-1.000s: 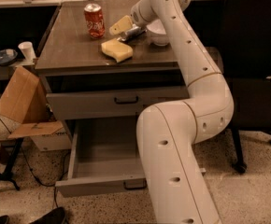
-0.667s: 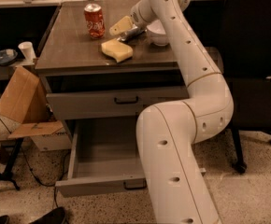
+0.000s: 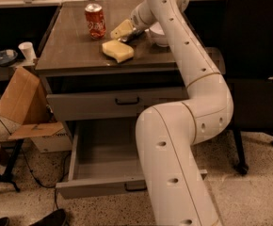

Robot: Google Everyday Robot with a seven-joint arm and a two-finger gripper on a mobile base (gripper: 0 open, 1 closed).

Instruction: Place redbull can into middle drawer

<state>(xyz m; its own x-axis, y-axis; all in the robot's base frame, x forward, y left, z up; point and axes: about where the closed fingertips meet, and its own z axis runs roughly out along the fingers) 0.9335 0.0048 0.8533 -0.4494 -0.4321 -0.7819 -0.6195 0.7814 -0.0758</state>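
Cabinet top (image 3: 70, 55): brown, straight front edge, left edge running back toward a counter. Soda can (image 3: 95, 20), red, upright at the top's back left, with bare surface all round it. Yellow sponge (image 3: 117, 51) lies flat near the top's front edge, about mid-width. White bowl (image 3: 156, 34) sits at the top's back right, partly behind the arm (image 3: 193, 74). Gripper (image 3: 124, 30) is low over the back middle of the top, between soda can and bowl, just behind the sponge; clenched or released, cannot tell. Redbull can: not made out, perhaps hidden at the gripper, so its heading and long axis cannot be told. Under the top, the upper drawer (image 3: 94, 105) is closed. Below it the middle drawer (image 3: 99, 188) is pulled well out, grey floor showing on its left side; the arm's thick lower link stands across its right side and part of the handle. Cardboard box (image 3: 16, 95) leans left of the cabinet, black chair (image 3: 256, 55) to its right.
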